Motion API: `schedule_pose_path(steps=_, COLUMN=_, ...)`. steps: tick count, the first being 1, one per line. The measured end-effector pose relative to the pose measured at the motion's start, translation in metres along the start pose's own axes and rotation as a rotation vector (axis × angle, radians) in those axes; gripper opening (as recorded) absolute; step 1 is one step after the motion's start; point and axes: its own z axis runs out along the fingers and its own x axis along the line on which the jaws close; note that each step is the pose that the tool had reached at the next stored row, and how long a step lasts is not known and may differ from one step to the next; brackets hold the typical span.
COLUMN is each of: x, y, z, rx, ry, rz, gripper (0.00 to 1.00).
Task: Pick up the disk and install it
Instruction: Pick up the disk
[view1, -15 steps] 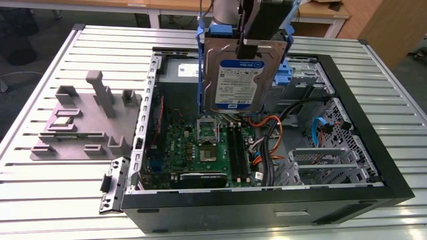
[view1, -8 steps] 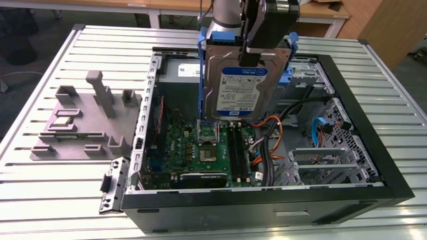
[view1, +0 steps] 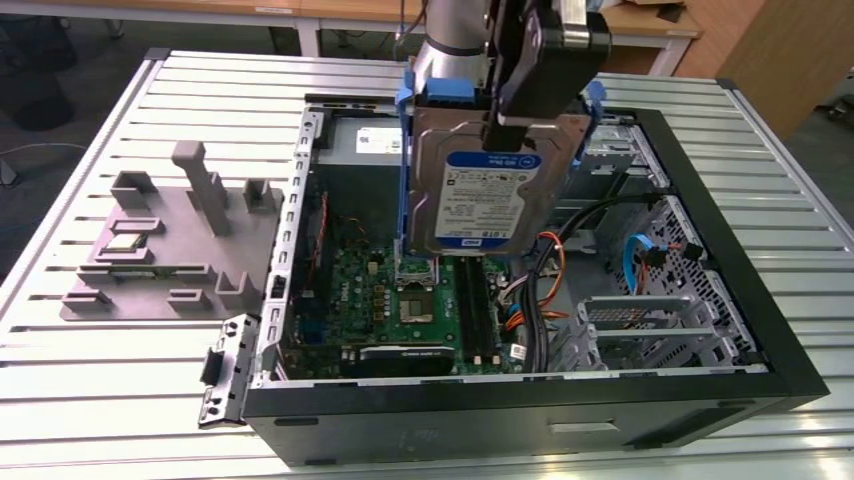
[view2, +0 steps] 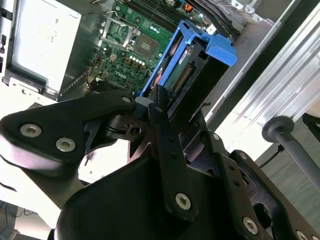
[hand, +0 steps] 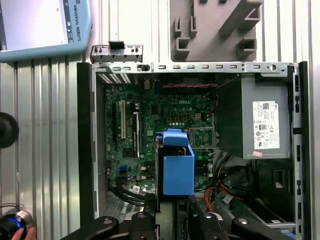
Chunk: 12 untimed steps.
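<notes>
Gripper (view1: 511, 130) first: fingers (view2: 162, 125) clamped on the disk (view1: 487, 190), pinching its upper end across the flat faces. The disk hangs upright, label showing in the exterior view, above the motherboard (view1: 400, 300) inside the open case (view1: 534, 420). It looks dense and stiff, with slick metal faces, and is probably shock-sensitive. Best held by the rigid body, not the springy blue carrier (hand: 178, 170). Beyond, a grey fixture (view1: 147, 270) sits on the table (view1: 80, 400).

Open air around disk (view1: 487, 200) (cables (view1: 559, 262) crowd the cage (view1: 643, 320)).
</notes>
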Motion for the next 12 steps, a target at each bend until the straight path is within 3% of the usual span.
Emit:
schedule_pose_path(steps=4, x=0.0062, y=-0.0006, z=0.0001, rx=0.0002, ry=-0.0001, rz=0.006, gripper=0.35)
schedule_pose_path(steps=12, x=0.0070, y=-0.0008, z=0.0000, rx=0.0002, ry=-0.0016, rz=0.007, gripper=0.35)
